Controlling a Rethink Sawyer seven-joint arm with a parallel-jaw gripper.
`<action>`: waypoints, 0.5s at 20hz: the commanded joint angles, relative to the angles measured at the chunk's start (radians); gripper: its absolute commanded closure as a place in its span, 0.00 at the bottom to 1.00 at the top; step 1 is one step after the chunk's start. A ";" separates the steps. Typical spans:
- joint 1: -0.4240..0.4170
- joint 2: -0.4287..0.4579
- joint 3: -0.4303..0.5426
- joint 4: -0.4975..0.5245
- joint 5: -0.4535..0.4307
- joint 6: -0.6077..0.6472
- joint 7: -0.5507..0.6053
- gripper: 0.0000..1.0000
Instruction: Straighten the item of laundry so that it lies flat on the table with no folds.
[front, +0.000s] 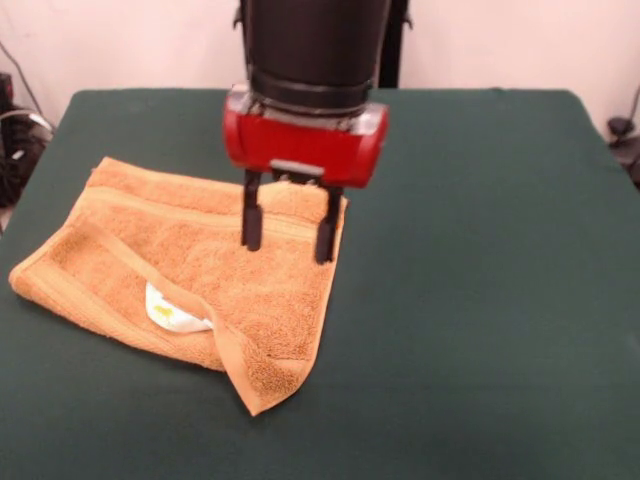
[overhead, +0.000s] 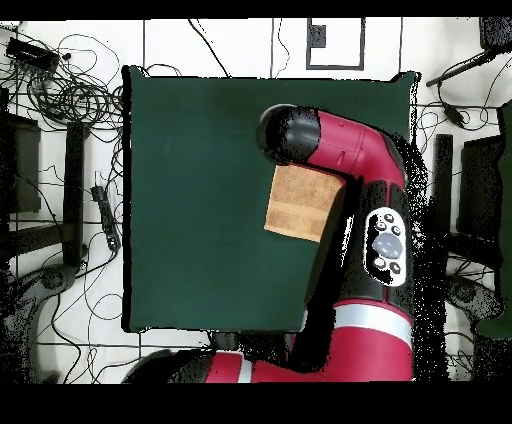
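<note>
Claw (front: 288, 238) spread, empty, over towel (front: 190, 270) | corner folded, label (front: 172, 312) showing | arm (overhead: 350, 190) hides part overhead

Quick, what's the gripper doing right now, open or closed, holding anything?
Gripper: open, fingers spread apart over the towel, holding nothing.

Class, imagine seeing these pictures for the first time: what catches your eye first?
The red and black arm's pincer, open, hangs over the far right part of the orange-tan towel. The towel lies folded over on the dark green table, its white label showing near the front.
</note>
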 joint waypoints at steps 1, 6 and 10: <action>-0.036 0.103 0.071 0.182 0.029 -0.085 0.209 0.00; -0.062 0.112 0.082 0.208 0.016 -0.128 0.191 0.00; -0.078 0.132 0.098 0.218 0.009 -0.184 0.180 0.00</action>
